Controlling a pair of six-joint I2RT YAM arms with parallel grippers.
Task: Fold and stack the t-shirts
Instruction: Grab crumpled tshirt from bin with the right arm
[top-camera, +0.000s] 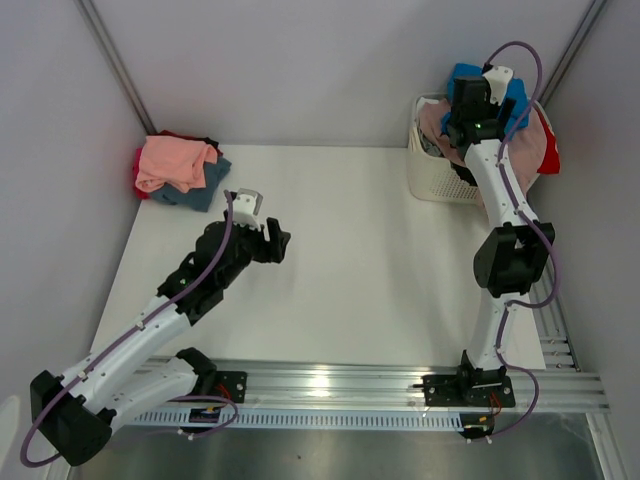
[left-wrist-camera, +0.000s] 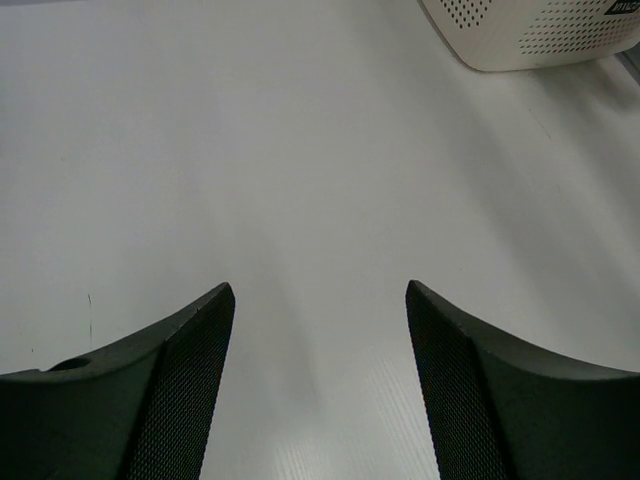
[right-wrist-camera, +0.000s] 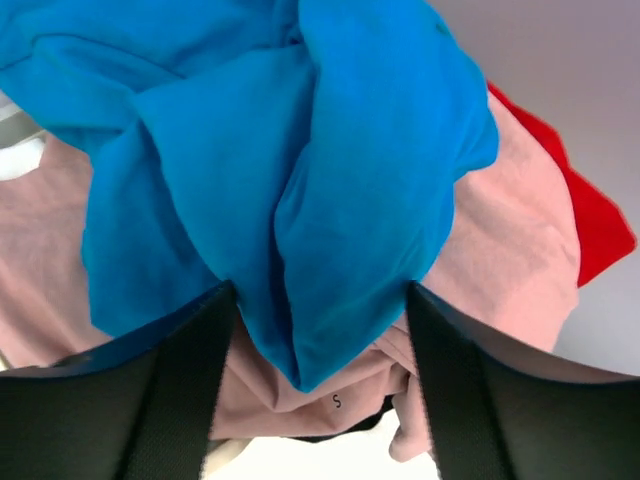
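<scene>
While apart over white table (left-wrist-camera: 300, 150), left gripper (left-wrist-camera: 320, 292); right gripper (right-wrist-camera: 320, 290) astride blue t-shirt (right-wrist-camera: 300, 150), grip unclear; grey walls (top-camera: 300, 70).

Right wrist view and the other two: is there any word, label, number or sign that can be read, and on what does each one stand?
"S": a small dark mark on the pink t-shirt, right wrist view.
Dark label on the white basket, left wrist view: cut off by the picture's edge and blurred, unreadable.
Top external view: no text that can be read.
</scene>
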